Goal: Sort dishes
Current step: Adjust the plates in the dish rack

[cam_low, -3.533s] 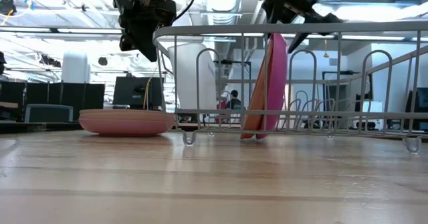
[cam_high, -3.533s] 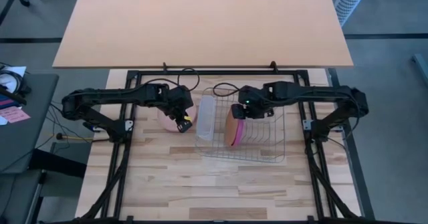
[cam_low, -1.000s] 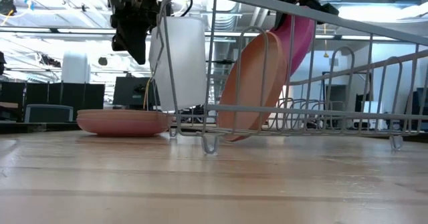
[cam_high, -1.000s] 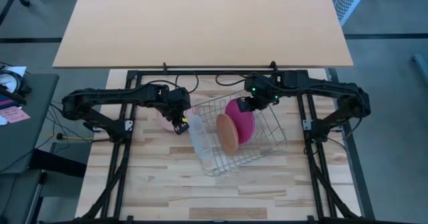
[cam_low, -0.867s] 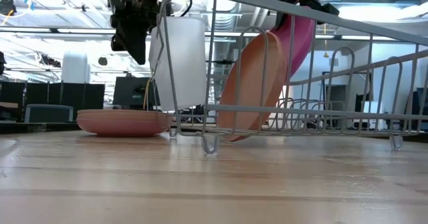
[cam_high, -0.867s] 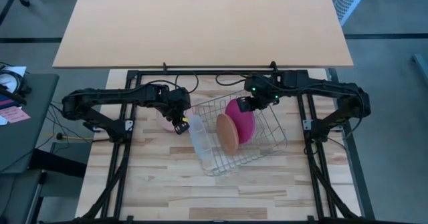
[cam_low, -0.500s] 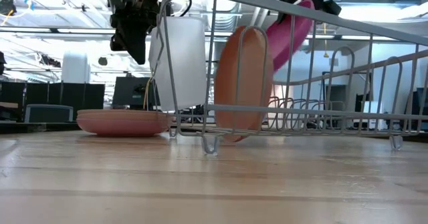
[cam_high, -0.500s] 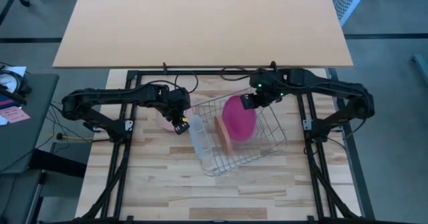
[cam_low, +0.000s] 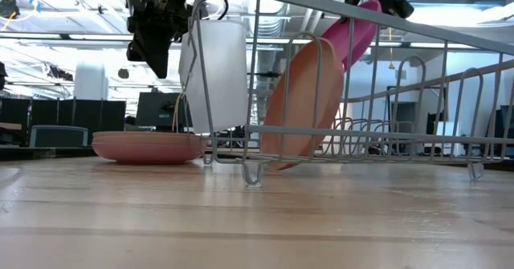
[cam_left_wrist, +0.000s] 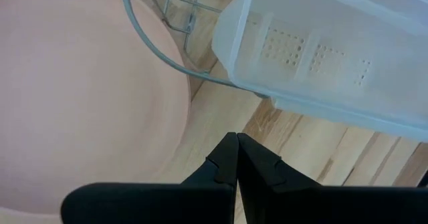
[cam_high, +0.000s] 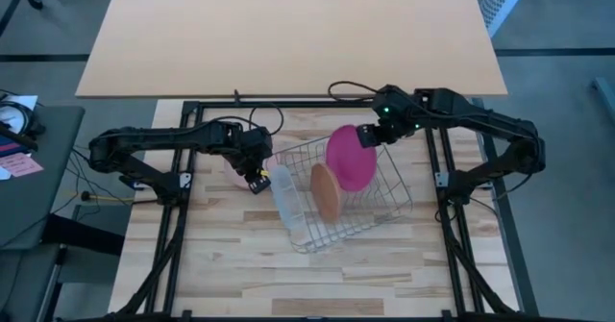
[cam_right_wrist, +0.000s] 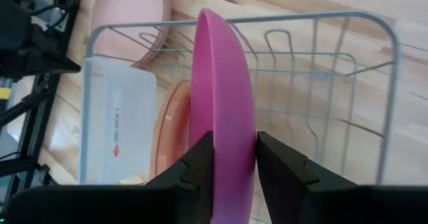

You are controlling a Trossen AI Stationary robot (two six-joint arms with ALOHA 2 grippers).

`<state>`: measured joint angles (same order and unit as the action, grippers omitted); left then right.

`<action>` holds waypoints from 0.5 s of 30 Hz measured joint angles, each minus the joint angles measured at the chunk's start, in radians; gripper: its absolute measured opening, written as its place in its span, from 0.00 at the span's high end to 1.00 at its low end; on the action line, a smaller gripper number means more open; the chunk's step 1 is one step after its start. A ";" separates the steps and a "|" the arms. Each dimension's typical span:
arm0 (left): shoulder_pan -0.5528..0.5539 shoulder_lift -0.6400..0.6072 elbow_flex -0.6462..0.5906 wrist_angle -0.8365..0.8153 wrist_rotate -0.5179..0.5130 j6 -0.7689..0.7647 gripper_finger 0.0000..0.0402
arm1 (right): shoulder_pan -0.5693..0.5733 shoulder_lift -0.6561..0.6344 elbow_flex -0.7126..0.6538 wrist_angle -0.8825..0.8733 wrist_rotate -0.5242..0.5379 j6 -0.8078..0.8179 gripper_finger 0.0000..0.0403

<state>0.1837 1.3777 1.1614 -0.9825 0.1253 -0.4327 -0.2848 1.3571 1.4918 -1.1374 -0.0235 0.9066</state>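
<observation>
On table: wire rack (cam_high: pixel 357 207), skewed, holding orange plate (cam_high: pixel 325 190) on edge. Magenta plate (cam_high: pixel 349 158) above rack, rim clamped in right gripper (cam_right_wrist: pixel 233 158). Pale pink plate (cam_low: pixel 148 147) flat on the table beside rack, mostly hidden under left gripper (cam_left_wrist: pixel 237 158), fingers pressed together, empty. White tray (cam_right_wrist: pixel 118 132) on rack's end bears a small label, print unreadable.

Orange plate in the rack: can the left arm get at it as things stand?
Probably not cleanly. The left hand hovers shut outside the wire rack, and the white tray on the rack's near wall stands between it and the orange plate.
</observation>
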 joint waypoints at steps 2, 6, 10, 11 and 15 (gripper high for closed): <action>0.000 0.000 0.000 0.000 0.000 -0.008 1.00 | -0.005 -0.001 0.000 -0.030 0.000 -0.015 0.74; 0.000 0.000 0.000 0.001 0.000 -0.025 1.00 | -0.002 -0.002 -0.001 -0.076 0.000 -0.041 0.74; 0.000 0.000 0.000 0.001 -0.001 -0.037 1.00 | 0.010 0.000 -0.001 -0.074 0.001 -0.043 0.74; 0.000 0.000 0.000 0.000 0.000 -0.041 1.00 | 0.012 0.003 -0.001 -0.074 0.002 -0.043 0.74; 0.000 0.000 0.000 0.002 0.001 -0.057 1.00 | 0.027 0.010 -0.001 -0.079 0.006 -0.039 0.74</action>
<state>0.1837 1.3777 1.1614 -0.9810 0.1267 -0.4895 -0.2582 1.3669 1.4906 -1.2163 -0.0179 0.8677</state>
